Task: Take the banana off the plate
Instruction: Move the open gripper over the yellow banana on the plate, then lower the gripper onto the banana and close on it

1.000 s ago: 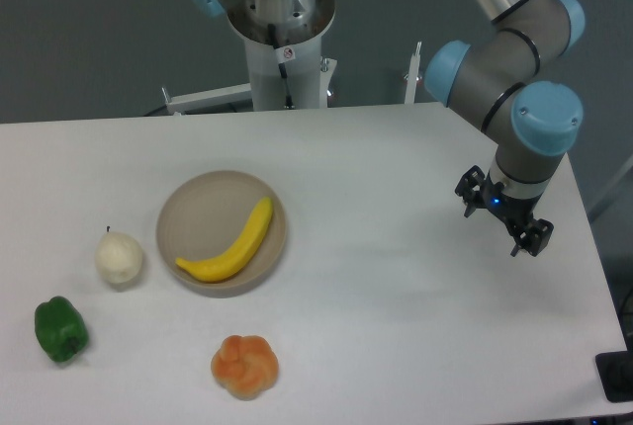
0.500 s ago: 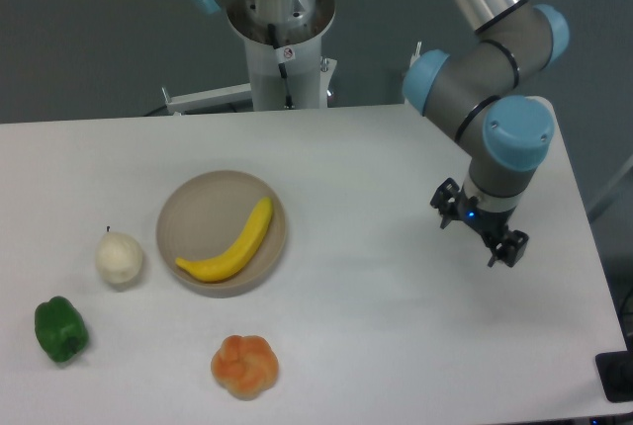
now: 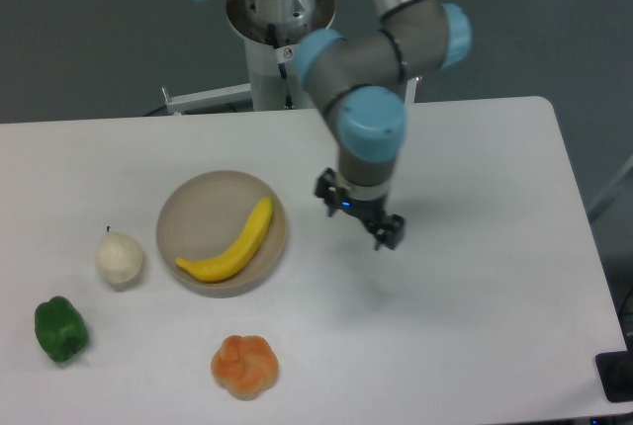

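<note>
A bright-yellow banana (image 3: pixel 234 244) lies diagonally across the beige plate (image 3: pixel 198 206), left of the table's middle. My gripper (image 3: pixel 358 212) hangs above the table just right of the plate's rim, apart from the banana. Its two dark fingers stand spread wide, open, with nothing between them.
A white onion-like fruit (image 3: pixel 119 258) sits left of the plate, and a green pepper (image 3: pixel 60 329) lies near the front left corner. An orange lobed fruit (image 3: pixel 244 366) rests in front of the plate. The robot's base column (image 3: pixel 282 44) stands behind the table.
The arm has swung left from the table's right side, bringing the open gripper close to the plate's right rim. The banana and other foods have not moved.
</note>
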Robot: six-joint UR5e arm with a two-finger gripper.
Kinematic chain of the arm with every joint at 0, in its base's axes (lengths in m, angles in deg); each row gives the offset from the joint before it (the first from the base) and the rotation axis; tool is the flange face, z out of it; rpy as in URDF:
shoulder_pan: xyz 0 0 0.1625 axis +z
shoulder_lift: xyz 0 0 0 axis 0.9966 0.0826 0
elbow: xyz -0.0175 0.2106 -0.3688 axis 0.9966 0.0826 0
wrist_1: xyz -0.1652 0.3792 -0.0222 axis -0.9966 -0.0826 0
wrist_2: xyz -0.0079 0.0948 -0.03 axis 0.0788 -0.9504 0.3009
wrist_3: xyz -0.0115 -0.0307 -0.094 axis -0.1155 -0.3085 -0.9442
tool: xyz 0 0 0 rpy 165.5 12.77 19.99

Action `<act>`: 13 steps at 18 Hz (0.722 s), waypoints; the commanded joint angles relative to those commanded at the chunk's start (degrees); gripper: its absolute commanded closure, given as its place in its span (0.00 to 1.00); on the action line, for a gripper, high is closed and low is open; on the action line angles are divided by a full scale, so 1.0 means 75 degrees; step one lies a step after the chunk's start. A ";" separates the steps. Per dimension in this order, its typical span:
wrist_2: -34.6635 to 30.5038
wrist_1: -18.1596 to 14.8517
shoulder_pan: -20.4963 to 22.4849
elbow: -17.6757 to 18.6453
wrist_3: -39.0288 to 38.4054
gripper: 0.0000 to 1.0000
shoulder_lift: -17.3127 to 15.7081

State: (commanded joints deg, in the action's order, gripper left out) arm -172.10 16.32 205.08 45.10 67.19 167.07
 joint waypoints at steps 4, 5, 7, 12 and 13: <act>-0.0012 0.0163 -0.0682 0.0023 -0.0847 0.00 0.0397; -0.0012 0.0222 -0.0718 0.0047 -0.0905 0.00 0.0491; -0.0012 0.0409 -0.0788 0.0047 -0.1127 0.00 0.0761; -0.0023 0.0503 -0.1116 0.0035 -0.1890 0.00 0.0866; -0.0023 0.0643 -0.1151 0.0047 -0.1890 0.00 0.0960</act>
State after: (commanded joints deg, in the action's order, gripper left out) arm -172.27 21.15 196.44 45.45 53.02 174.26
